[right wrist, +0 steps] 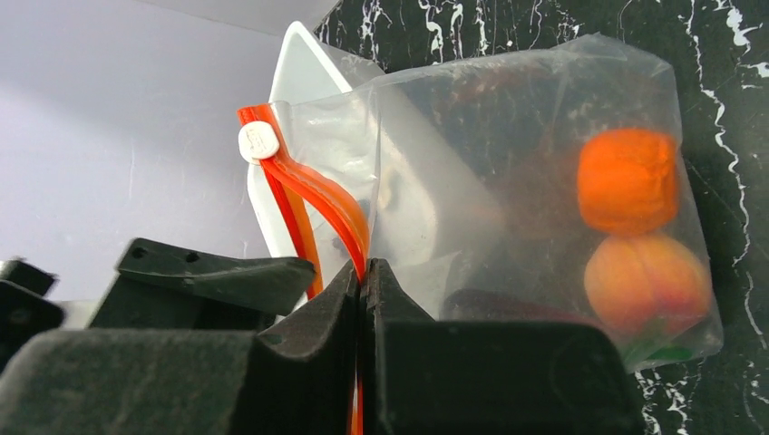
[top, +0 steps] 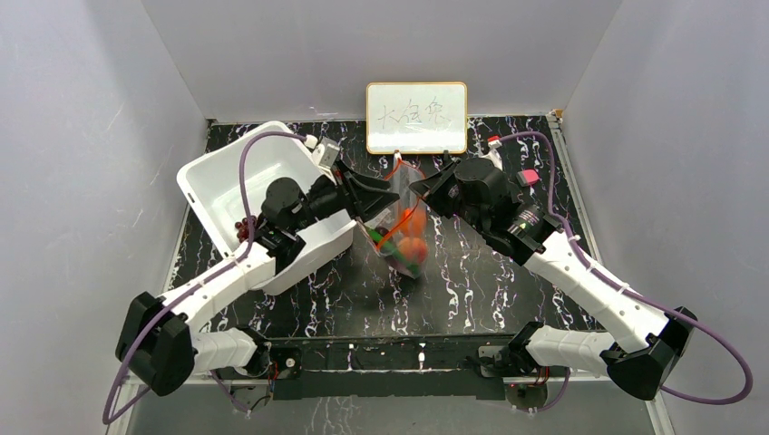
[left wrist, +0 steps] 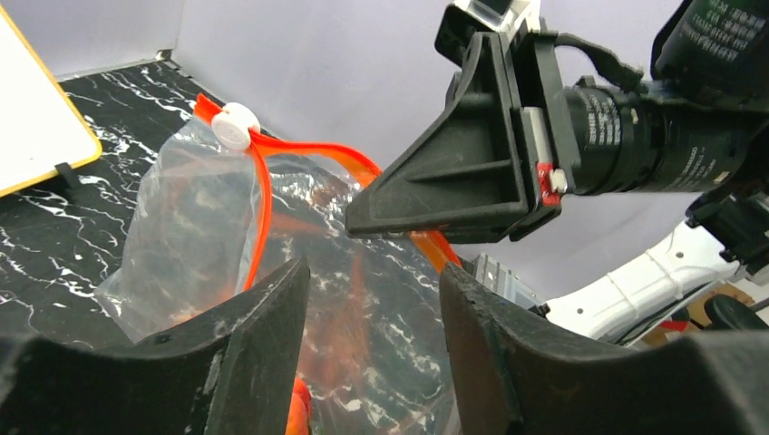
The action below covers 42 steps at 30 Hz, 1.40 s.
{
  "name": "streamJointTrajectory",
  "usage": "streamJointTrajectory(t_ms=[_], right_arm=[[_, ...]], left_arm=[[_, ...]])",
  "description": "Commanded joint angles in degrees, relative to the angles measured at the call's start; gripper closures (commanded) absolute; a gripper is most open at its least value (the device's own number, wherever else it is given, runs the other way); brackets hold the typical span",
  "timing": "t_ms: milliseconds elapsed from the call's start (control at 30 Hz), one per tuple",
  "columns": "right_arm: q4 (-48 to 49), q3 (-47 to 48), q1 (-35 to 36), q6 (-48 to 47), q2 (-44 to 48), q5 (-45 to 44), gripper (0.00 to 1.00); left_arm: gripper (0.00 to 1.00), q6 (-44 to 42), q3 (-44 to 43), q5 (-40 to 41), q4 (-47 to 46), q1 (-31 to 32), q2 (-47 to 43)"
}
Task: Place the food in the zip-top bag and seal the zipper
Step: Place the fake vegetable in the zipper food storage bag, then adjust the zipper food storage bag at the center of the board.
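Plain grey walls (top: 91, 136) are enclosing the black white-veined tabletop (top: 472, 290) on three sides; a gold-framed whiteboard (top: 416, 118) is standing at the back wall; light is falling evenly.

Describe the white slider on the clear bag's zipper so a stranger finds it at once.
Start at the gold-framed whiteboard at the back of the black marbled table; in front of it is a crinkly clear plastic bag holding orange toy fruits. Follow the red-orange zipper strip along its mouth to the end: the slider is the only white oval piece there.
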<state>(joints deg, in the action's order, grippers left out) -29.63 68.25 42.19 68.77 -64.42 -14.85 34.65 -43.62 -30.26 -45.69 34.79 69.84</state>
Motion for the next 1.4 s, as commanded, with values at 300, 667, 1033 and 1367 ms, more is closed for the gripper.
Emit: streamJointTrajectory(t_ms=[300,667,1033,1367], right_arm=[[3.6,-1.1,-0.3,-11.7,4.2,2.2,1.0],[4.4,-2.4,-0.3,-12.3,3.3,5.6,1.0],[3.6,-3.2,-0.3,-12.5,3.4,3.9,1.0],[-4.2,-0.3,-0.3,-14.3,0.7,-5.2,1.0]], left_arm=[[0.35,-18.8,-14.5,10.2,43.8,0.4,-9.4],[0.34,-18.2,-11.6,6.6,44.3,0.4,-7.6],[0.95,-19.8,-12.3,4.6,46.6,0.4,-5.2],[1.0,0.0,-14.6,-4.5,30.5,0.4,-4.8]])
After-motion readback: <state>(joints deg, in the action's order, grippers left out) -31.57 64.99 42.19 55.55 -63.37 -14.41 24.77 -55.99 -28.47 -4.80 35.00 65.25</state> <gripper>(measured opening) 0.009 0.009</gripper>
